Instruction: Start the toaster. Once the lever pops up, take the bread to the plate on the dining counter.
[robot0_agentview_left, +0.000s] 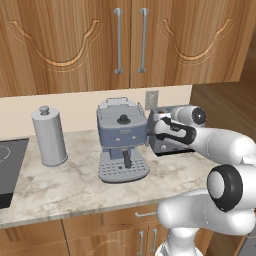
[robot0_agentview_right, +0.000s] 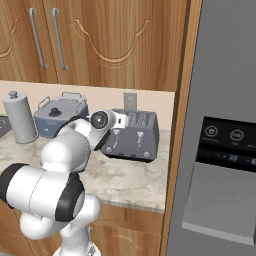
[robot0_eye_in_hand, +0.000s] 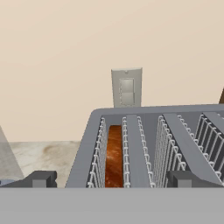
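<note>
On the pale marbled stone surface under the wooden wall cabinets, toward its right end by the grey refrigerator, stands the boxy dark-grey and silver toaster. The two-finger gripper hangs just over the toaster's near top edge, jaws spread wide and holding nothing; one dark fingertip shows on either side of the slots. In the hand view the slots run away from the camera toward the wall, and the small brown bread slice sits upright on edge in the left-most slot, its long axis along that slot. Just left of the toaster, very close to it, stands the blue-grey espresso machine; the white arm reaches past its right side. Further left is a grey cylindrical canister with a knobbed lid. Behind the toaster, on the beige wall, is a grey outlet plate.
</note>
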